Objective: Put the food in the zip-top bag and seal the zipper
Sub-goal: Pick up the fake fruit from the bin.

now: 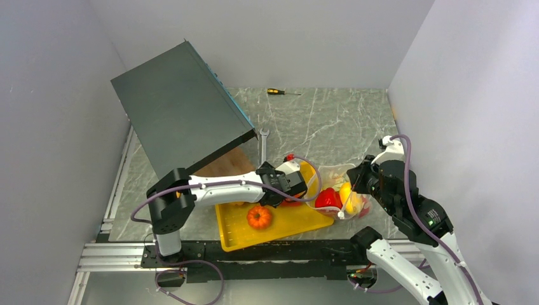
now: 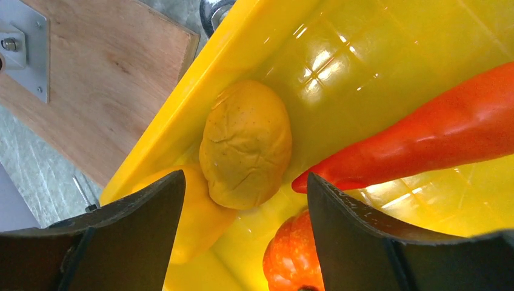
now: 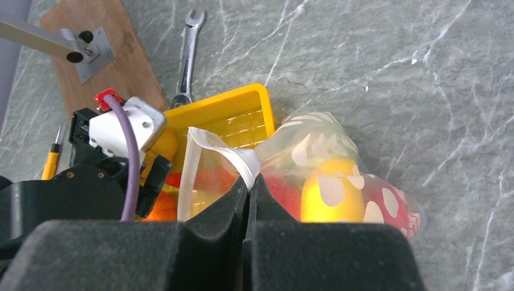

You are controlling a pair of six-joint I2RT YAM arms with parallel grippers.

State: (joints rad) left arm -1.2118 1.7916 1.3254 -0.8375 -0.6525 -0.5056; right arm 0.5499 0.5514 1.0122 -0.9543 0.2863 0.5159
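Hovering left claw (image 2: 242, 185): jaws wide apart, holding nothing.
Yellow food (image 2: 245, 142): in the tray (image 2: 254, 36), straight ahead between the jaws, long axis along the gap.
Right claw (image 3: 248, 182): pinched shut on the bag (image 3: 315, 145) mouth, right of the left claw.

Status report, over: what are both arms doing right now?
Left fingers open over yellow toy food in tray. Right fingers shut on zip-top bag mouth. Pumpkin crowds the target.
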